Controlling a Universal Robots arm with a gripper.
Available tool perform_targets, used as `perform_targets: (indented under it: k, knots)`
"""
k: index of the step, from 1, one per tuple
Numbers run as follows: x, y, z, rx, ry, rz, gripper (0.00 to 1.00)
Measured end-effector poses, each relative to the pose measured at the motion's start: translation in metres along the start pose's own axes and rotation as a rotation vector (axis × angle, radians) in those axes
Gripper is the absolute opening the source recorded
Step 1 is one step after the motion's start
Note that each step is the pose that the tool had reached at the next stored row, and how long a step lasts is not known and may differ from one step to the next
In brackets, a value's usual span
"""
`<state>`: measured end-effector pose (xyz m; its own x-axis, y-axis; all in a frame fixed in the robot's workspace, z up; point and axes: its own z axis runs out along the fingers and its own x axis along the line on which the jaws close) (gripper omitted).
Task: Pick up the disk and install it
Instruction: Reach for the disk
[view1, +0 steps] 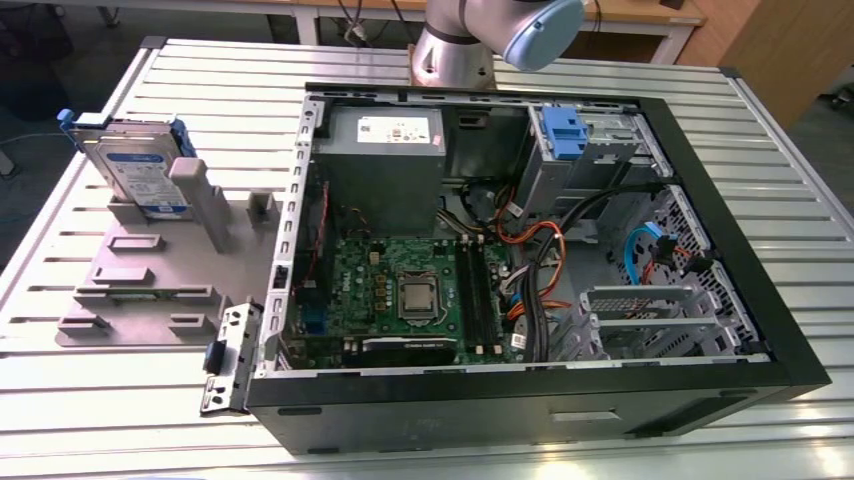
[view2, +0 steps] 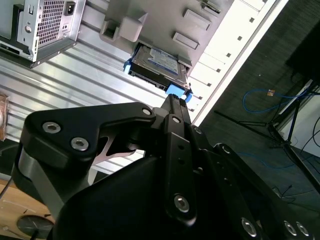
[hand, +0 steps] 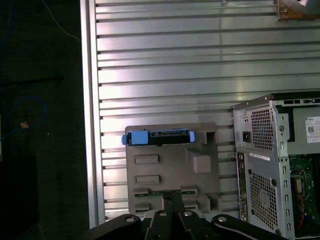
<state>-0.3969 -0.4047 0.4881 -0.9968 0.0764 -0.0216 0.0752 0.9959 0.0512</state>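
At the upper left of the exterior view the disk (view1: 134, 165) stands on edge in a slot of the grey holder plate (view1: 147, 290), label outward, its blue frame showing along the upper edge; it is not yet picked up. In both wrist views the gripper (hand: 172, 194) is well apart from the disk (hand: 159, 137), its fingers drawn close together with nothing between them.

The first risk, as I judge it, lies here; a descent with the jaws this narrow would strike the frame rather than straddle it, and a skewed grip on the upright disk could tip it in its slot or drag the plate across the slatted table (view1: 134, 420).

Toward the centre sits the open computer case (view1: 534, 385), with the large grey box (view1: 380, 160) at its back. At the upper right a blue bracket (view1: 563, 135) sits in the drive cage, with loose cables (view1: 534, 235) just below; these could snag the disk, or the case wall could catch a tilted carrier on the way in.
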Motion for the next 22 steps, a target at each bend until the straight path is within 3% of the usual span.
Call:
perform_targets:
  k: [7, 22]
  knots:
    - [0.0000, 0.0000, 0.0009, -0.0001, 0.0000, 0.000, 0.11]
    - [0.0006, -0.0003, 0.0273, -0.0003, 0.0000, 0.000, 0.11]
